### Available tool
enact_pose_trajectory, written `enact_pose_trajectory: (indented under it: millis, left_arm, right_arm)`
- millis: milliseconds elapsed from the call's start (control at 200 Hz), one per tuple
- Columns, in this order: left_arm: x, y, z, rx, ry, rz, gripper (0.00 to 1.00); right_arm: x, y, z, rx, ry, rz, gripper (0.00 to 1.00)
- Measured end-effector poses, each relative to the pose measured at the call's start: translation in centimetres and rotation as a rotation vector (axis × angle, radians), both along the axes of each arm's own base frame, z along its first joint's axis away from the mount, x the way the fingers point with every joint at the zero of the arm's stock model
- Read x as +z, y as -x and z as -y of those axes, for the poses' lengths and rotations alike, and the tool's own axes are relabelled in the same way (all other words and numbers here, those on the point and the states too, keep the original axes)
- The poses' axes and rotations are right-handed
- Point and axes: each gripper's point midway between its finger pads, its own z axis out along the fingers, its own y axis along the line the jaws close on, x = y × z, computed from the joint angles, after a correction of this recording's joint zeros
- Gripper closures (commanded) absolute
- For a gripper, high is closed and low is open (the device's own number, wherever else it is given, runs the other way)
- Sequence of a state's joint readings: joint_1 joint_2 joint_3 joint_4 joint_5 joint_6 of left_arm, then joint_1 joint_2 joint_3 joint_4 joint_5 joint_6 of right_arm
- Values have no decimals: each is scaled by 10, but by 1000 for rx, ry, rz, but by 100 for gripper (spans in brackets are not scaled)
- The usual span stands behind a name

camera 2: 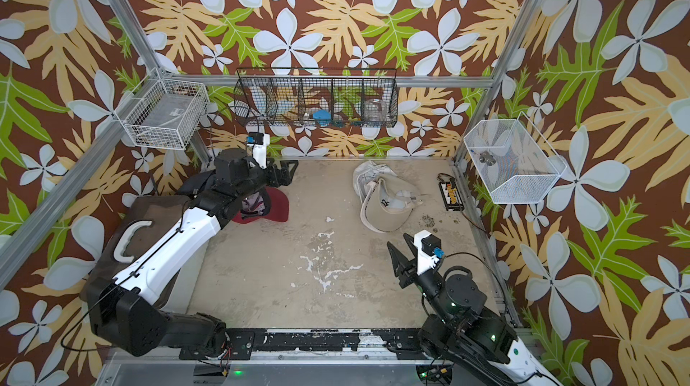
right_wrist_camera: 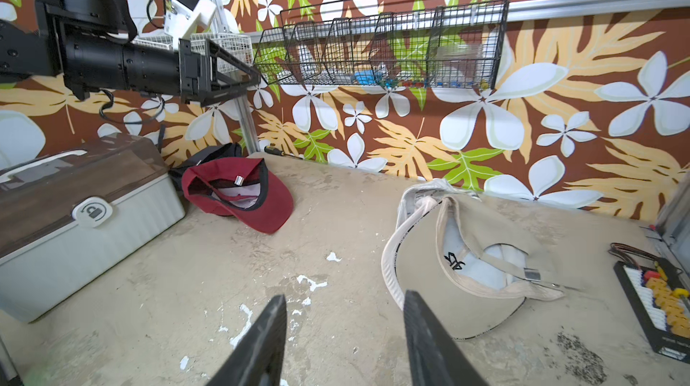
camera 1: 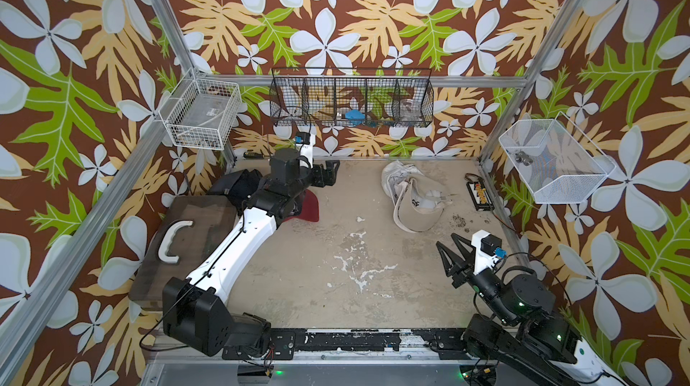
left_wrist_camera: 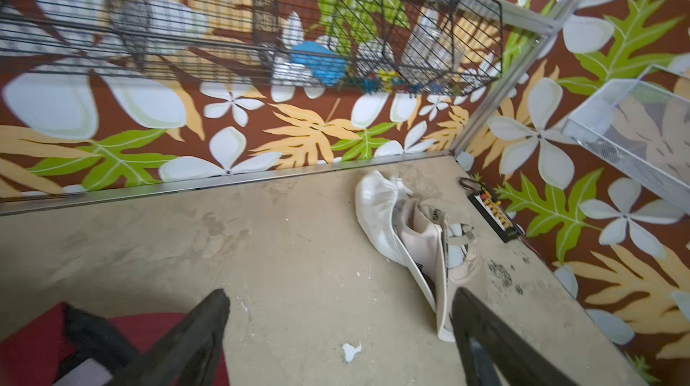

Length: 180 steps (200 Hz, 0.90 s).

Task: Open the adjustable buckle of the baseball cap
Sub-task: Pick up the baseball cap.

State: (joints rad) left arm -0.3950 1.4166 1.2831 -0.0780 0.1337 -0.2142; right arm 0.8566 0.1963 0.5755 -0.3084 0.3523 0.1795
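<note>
Right gripper hangs half open, empty, at lower right in a top view, near the beige cap on the surface. Left gripper gapes wide, empty, by the red cap, centre left.

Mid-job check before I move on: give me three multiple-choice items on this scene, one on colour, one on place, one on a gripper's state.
1. Which cap lies beside the brown-lidded case? A) the red cap B) a blue cap C) a green cap
2. Where does the beige cap lie? A) on the case B) on the table, near the black connector board C) on top of the red cap
3. How is the right gripper? A) shut on the beige cap's strap B) shut on the red cap C) open and empty

Answers: 1 A, its crown and brim are red. 2 B, both top views show it there. 3 C, its jaws stand apart over bare table.
</note>
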Motion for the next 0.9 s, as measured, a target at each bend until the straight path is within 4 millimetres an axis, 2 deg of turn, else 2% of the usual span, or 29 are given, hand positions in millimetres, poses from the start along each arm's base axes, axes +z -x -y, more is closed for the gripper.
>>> enact_pose_trajectory:
  millis: [235,390,636,901]
  left_arm:
    - [-17,3,64,-118,-51,-14,24]
    - [-22,4,97,-172,-59,-21,25]
    - [-40,8,142,-242,-83,-45,27]
    - [-64,7,179,-296,-111,-72,32]
  right_arm:
    - [9,2,25,-95,-61,27,46]
    - [8,2,30,-117,-62,25,46]
    - [7,1,32,-130,-61,22,46]
    - [7,1,35,-144,-65,24,46]
